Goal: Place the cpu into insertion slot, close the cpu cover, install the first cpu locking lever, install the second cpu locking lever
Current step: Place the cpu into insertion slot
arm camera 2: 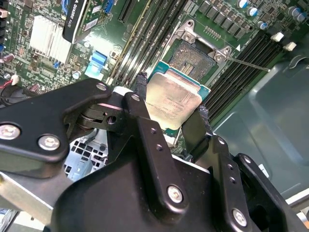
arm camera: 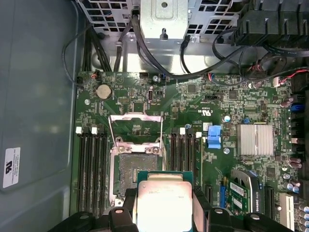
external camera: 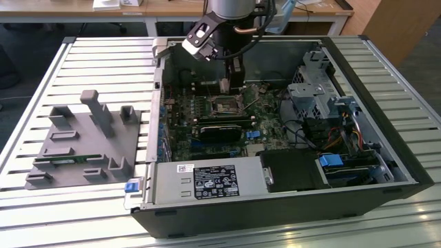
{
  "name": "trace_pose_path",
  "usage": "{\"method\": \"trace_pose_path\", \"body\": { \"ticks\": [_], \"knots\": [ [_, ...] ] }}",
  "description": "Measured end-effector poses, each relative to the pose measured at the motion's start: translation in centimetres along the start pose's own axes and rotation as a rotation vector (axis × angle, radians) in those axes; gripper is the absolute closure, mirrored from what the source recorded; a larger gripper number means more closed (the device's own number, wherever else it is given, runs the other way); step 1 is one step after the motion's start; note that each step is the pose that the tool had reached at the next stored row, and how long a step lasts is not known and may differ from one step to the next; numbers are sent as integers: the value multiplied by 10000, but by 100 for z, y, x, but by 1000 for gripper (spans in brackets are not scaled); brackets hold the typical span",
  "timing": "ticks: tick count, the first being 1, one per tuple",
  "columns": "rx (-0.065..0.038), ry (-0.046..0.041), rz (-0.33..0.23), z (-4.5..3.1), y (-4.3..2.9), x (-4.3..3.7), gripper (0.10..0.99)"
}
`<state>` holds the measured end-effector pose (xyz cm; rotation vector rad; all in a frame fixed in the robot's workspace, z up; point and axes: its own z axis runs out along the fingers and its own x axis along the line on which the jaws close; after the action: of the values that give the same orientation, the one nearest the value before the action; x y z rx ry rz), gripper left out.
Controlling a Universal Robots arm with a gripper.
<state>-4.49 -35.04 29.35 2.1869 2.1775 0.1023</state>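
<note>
The gripper (arm camera 2: 171, 102) clamps one cpu (arm camera 2: 175, 92) between two fingers, seemingly just above the single insertion slot (arm camera 2: 193, 60); one cpu cover (arm camera: 135, 117) stands raised.

Open computer case on a slatted table, side panel off.
Black computer case (external camera: 276, 217) lies on its side on a slatted metal table (external camera: 103, 57). Grey plastic holder (external camera: 82, 147) with upright posts sits just beside it, toward the exterior view's left. Inside the case: silver power supply box (external camera: 206, 182), green circuit board (arm camera: 203, 96), finned heat sink (arm camera: 254, 139), coin battery (arm camera: 103, 90), blue connector (arm camera: 214, 137), black cables (arm camera: 140, 46), metal drive cage (external camera: 313, 98). Wooden desk (external camera: 179, 8) behind the table.
</note>
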Motion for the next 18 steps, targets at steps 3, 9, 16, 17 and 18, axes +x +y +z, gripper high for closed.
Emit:
{"method": "trace_pose_path", "body": {
  "ticks": [3, 9, 16, 17, 18],
  "knots": [
    [0, -1, 1, 18, -2, 0, 545],
    [-1, 1, 2, 34, -3, 0, 545],
    [3, 0, 2, 65, -6, -1, 545],
    [3, 1, 3, 71, -6, -1, 545],
    [3, 0, 2, 75, -7, -1, 545]
  ]
}}
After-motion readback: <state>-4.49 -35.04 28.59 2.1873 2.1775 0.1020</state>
